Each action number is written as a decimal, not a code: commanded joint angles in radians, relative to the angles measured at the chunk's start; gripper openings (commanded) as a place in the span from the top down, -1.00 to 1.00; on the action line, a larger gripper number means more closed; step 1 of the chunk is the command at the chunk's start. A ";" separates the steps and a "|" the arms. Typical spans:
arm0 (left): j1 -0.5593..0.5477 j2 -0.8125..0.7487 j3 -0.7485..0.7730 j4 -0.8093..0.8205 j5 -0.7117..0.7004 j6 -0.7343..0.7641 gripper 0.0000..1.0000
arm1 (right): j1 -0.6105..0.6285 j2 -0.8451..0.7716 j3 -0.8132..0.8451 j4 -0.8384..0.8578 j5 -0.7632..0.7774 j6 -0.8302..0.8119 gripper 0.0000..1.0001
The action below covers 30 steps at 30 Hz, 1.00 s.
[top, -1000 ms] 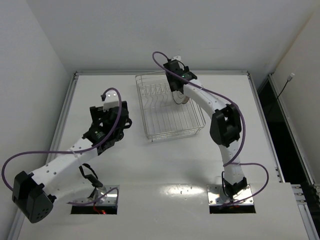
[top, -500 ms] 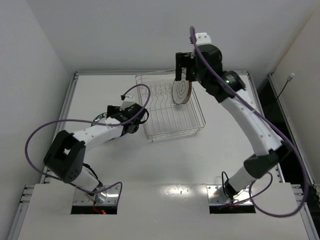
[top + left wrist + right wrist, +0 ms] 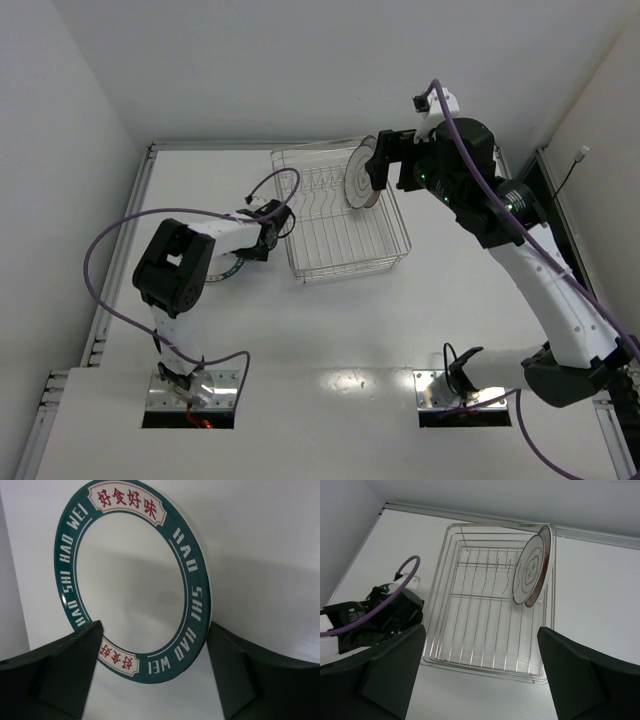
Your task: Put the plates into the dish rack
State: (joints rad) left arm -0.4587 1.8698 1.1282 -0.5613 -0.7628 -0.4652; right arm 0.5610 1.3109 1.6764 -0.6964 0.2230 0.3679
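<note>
Nearest, left end effector (image 3: 155, 630): spread wide, empty, just over the green-rimmed plate (image 3: 132, 575) flat on the counter (image 3: 260, 540). Probably stiff, glazed, slippery, breakable; best pinched at the rim, one edge tipped up first. Farther off, right end effector (image 3: 481, 630): likewise spread and empty, above the dish rack (image 3: 485, 666), brown-rimmed plate (image 3: 532, 572) and another upright among tines (image 3: 488, 567) ahead, toward its right side. Counted: three plates, one rack.

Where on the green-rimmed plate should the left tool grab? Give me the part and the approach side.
Take the green-rimmed plate by its near rim, the stretch closest to the left tool. It lies flat on the table, so only the thin edge offers a pinch: come in low from that near side, probably with one finger slid under the lip and one on top.
</note>
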 commanded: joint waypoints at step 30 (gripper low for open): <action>-0.179 -0.329 0.722 0.059 0.302 -0.150 1.00 | -0.001 -0.260 -0.032 -0.109 0.064 0.019 -0.86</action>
State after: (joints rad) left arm -0.6407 1.6485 1.8996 -0.6937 -0.5903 -0.5930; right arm 0.5606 1.0492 1.6527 -0.7929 0.2588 0.3855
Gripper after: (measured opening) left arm 0.027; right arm 0.928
